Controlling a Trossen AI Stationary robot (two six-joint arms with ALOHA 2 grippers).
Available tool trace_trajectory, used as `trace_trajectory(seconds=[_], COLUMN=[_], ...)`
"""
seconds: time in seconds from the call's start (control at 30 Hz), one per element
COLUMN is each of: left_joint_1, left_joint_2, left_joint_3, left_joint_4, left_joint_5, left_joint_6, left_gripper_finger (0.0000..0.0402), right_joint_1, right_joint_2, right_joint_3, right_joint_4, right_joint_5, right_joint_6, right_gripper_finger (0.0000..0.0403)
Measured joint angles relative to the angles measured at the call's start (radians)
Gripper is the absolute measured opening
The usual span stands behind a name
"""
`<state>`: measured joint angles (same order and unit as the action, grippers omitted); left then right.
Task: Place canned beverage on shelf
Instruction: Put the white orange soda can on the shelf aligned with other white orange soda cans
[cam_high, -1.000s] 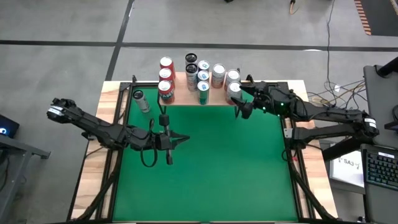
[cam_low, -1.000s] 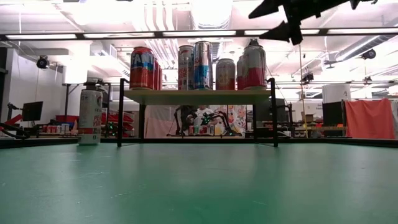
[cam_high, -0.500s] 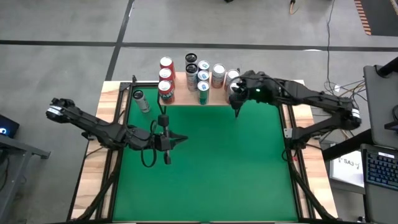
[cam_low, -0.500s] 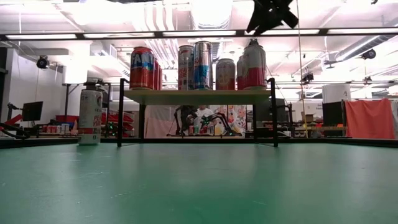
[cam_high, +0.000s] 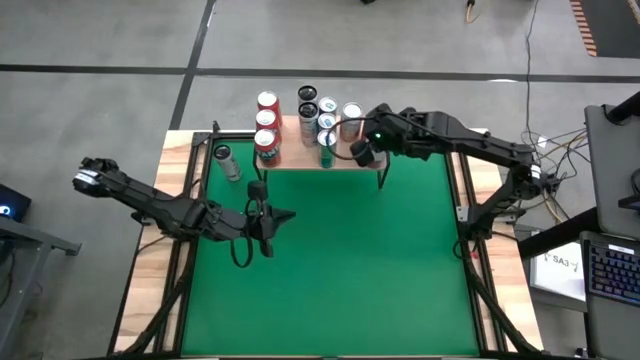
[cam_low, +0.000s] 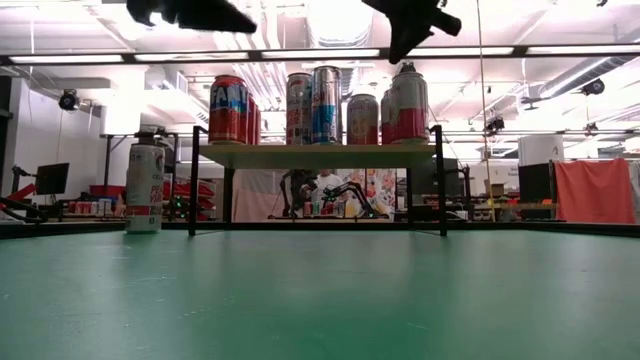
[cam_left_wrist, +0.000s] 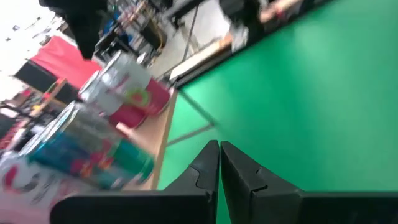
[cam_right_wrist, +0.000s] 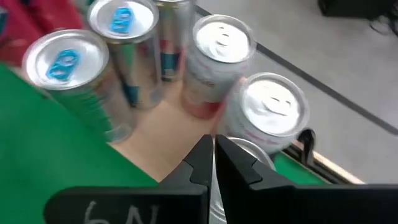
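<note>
Hovering empty with jaws shut above the shelf (cam_high: 318, 150), right gripper (cam_high: 362, 155) seems finished placing; the table's lone can (cam_high: 228, 161) beside the shelf likely comes next.

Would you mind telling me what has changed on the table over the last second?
The right gripper, which hovered open beside the shelf's right end, has swung leftward over the shelf and shut empty above the cans. The left gripper has turned slightly over the green mat, shut throughout. The cans on the shelf and the lone can on the mat by the shelf's left end have not moved.
</note>
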<state>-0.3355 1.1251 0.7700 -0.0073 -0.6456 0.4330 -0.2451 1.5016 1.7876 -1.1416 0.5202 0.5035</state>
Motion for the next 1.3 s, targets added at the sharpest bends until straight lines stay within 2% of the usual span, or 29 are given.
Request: trace_trajectory(seconds=[0.13, 0.27, 0.43, 0.67, 1.3], left_joint_1=[0.005, 0.005, 0.005, 0.005, 0.005], left_joint_2=[-0.033, -0.071, -0.124, -0.192, -0.215], left_joint_3=[0.000, 0.000, 0.000, -0.019, -0.047], left_joint_4=[-0.090, -0.157, -0.269, -0.285, -0.285], left_joint_5=[-0.067, -0.077, -0.077, -0.077, -0.077], left_joint_6=[-0.015, -0.048, -0.130, -0.172, -0.226], left_gripper_finger=[0.0000, 0.0000, 0.0000, 0.0000, 0.0000], right_joint_1=[0.000, 0.000, 0.000, 0.000, 0.018], right_joint_2=[0.034, 0.059, 0.088, 0.108, 0.094], right_joint_3=[0.060, 0.077, 0.057, 0.057, 0.056], right_joint_4=[-0.096, -0.140, -0.114, -0.106, -0.109], right_joint_5=[0.005, 0.006, 0.006, 0.012, -0.071], right_joint_6=[0.081, 0.130, 0.142, 0.146, -0.109], right_gripper_finger=[0.0009, 0.0009, 0.0009, 0.0009, 0.0009])
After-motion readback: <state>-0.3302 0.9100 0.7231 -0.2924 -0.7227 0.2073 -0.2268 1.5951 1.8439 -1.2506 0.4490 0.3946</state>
